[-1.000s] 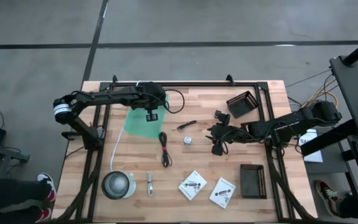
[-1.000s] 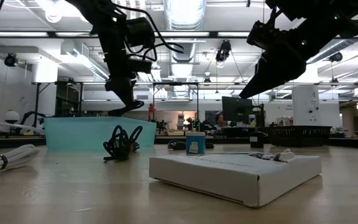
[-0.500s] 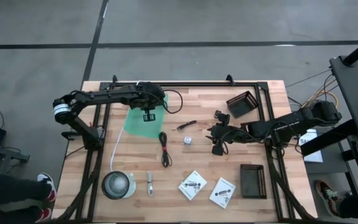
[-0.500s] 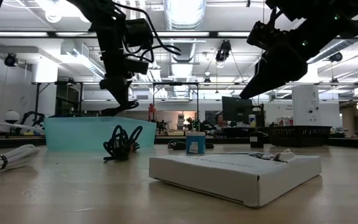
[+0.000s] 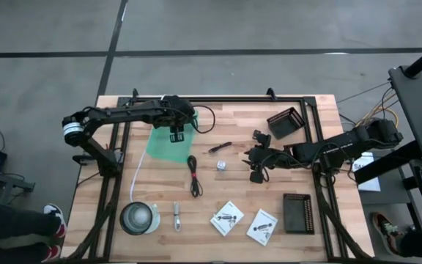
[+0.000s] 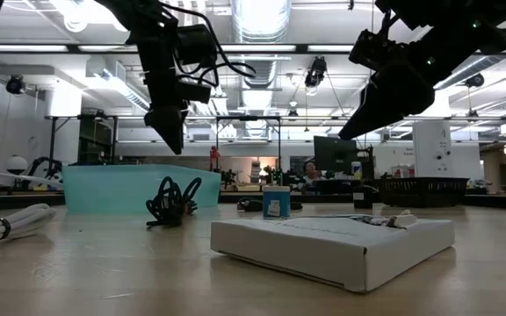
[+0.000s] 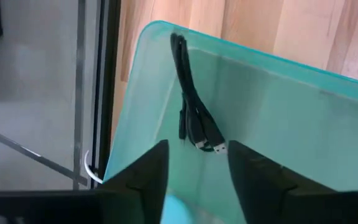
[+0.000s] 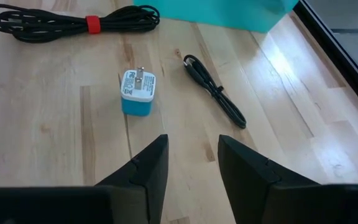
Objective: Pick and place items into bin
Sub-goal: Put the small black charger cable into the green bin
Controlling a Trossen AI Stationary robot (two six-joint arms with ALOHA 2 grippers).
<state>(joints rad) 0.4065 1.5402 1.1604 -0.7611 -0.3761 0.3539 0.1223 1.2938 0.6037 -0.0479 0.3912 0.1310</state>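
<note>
My left gripper (image 5: 176, 136) hangs open over the teal bin (image 5: 168, 147), above its rim in the low view (image 6: 169, 140). A short black cable (image 7: 194, 118) lies on the bin's floor, clear of the fingers. My right gripper (image 5: 257, 170) stands open above the table's right middle. Ahead of it lie a blue-and-white cube-shaped plug (image 8: 137, 92), a thin black stick-like cable (image 8: 215, 98) and a bundled black cable (image 8: 73, 20) with a red tie. A bundled white cable and two white packets (image 5: 227, 218) (image 5: 262, 226) lie near the front edge.
A silvery bowl (image 5: 138, 218) sits at the front left, and a long white cord (image 5: 138, 176) runs up from it toward the bin. Two black mesh baskets (image 5: 286, 122) (image 5: 297, 213) stand on the right. A black metal frame (image 5: 218, 99) borders the table.
My left gripper has stayed almost in place over the bin. The thin black thing that hung below its fingertips in the low view no longer shows there; a black cable now lies in the bin. My right gripper has kept still.
</note>
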